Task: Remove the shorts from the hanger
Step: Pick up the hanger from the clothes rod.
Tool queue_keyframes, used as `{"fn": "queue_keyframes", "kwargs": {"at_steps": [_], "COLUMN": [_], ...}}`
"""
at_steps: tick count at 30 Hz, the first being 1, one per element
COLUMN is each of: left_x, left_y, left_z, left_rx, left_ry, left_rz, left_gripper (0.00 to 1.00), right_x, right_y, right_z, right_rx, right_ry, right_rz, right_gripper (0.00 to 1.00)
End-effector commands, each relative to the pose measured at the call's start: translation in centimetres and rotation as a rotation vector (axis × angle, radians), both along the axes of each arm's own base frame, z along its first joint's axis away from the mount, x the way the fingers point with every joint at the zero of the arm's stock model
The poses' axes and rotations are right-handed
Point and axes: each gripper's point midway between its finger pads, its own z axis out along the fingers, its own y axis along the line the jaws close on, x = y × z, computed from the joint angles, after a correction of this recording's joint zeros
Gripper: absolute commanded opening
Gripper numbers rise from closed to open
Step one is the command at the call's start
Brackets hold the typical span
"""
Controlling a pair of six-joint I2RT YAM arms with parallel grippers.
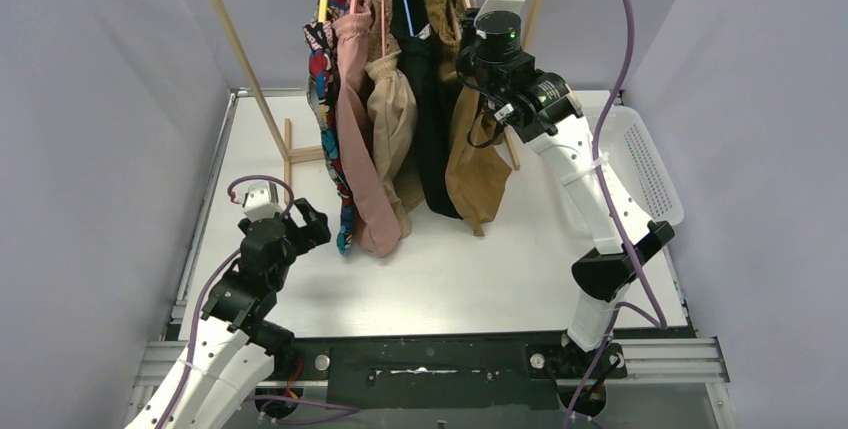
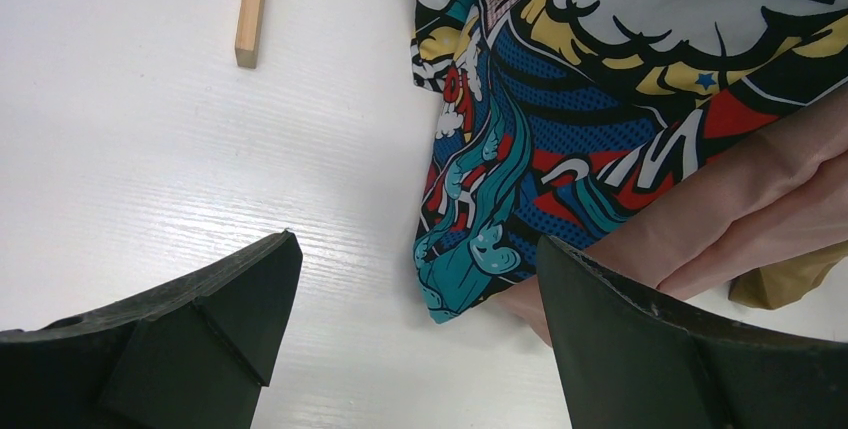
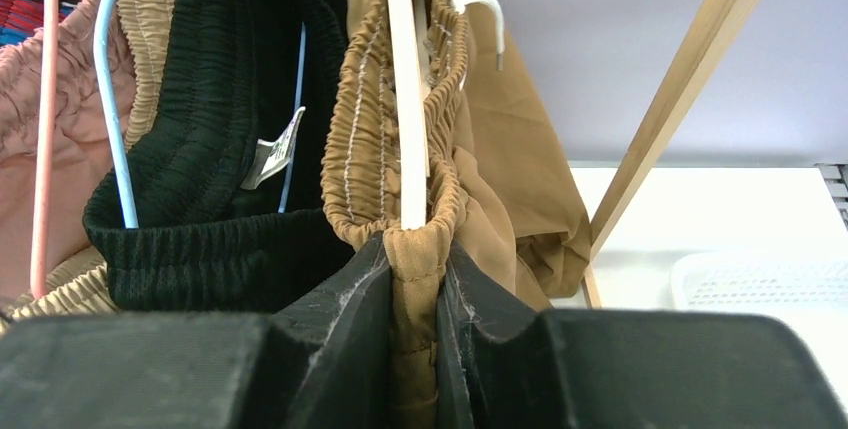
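Five pairs of shorts hang from hangers on a wooden rack: comic print [image 1: 326,89], dusty pink [image 1: 358,139], beige [image 1: 393,119], black [image 1: 428,99] and tan-brown [image 1: 478,164]. My right gripper [image 1: 470,44] is high at the rack and shut on the tan-brown shorts' gathered waistband [image 3: 413,279], just below a white hanger [image 3: 403,89]. My left gripper [image 1: 312,221] is open and empty low over the table. In the left wrist view its fingers [image 2: 230,294] flank the comic-print hem [image 2: 470,269] without touching it.
The rack's wooden legs [image 1: 240,49] slant down to a foot [image 1: 290,154] on the white table. A white perforated basket [image 1: 640,164] stands at the right. Pink [image 3: 45,119] and blue [image 3: 110,99] hangers carry the neighbouring shorts. Grey walls enclose the table.
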Motion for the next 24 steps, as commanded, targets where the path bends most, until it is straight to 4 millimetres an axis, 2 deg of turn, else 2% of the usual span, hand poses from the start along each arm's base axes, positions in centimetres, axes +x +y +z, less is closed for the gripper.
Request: {"fn": "queue_keyframes", "kwargs": {"at_steps": [1,10,24], "left_x": [0.6,0.6,0.5], "left_y": [-0.5,-0.5,-0.4], "left_z": [1.4,1.5,1.6], "left_rx": [-0.029,-0.029,-0.030], "left_ry": [-0.052,-0.054,-0.060], "left_rz": [-0.007,-0.008,-0.004], "left_gripper": [0.89,0.89,0.89], "right_x": [-0.5,-1.7,-4.0], "right_y": [-1.1,-1.2,-1.8], "right_z": [4.3,8.9,11.2], "right_rx": [0.058,0.104,0.086], "right_ry": [-0.119,-0.281,-0.366], "right_rz": [-0.047,-0.037,-0.088], "right_gripper": [0.00,0.00,0.00]}}
